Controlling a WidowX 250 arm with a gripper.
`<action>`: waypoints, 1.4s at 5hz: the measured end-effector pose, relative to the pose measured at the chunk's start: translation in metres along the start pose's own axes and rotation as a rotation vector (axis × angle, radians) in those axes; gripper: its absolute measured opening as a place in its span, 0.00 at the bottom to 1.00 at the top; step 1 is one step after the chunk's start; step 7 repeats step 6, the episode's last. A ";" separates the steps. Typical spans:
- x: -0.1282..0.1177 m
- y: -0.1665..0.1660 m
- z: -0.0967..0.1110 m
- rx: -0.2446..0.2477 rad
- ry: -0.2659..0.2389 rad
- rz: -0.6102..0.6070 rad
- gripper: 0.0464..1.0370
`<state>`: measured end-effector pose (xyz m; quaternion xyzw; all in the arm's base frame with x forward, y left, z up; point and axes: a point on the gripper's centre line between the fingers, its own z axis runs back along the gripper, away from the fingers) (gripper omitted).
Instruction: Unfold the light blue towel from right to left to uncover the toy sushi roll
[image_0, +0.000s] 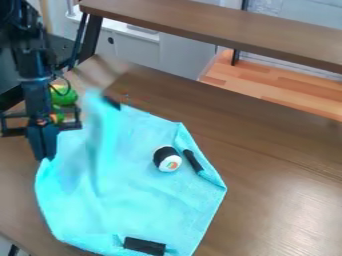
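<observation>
The black gripper (45, 156) hangs at the left of the view, its fingers close together on the left edge of a turquoise cloth (133, 200). The cloth lies spread on the brown table, with a blurred, raised-looking fold near its upper left. A toy sushi roll (167, 159), black around the side with a white end and coloured centre, lies on the cloth's right half. Dark strips sit at the cloth's edges: one right of the roll (193, 160), one at the bottom (144, 246), and one at the top (112, 103).
Behind the gripper is a green object (63, 95), partly hidden by the arm. A brown raised shelf (220, 27) crosses the top on a dark support at the left. The wooden table (287, 165) extends to the right of the cloth.
</observation>
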<state>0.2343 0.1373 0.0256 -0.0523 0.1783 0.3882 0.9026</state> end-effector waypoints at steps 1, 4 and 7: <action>0.001 0.008 -0.001 -0.024 0.007 0.009 0.01; -0.023 0.034 0.026 -0.141 -0.166 0.005 0.03; -0.031 0.039 0.027 -0.086 -0.318 0.003 0.41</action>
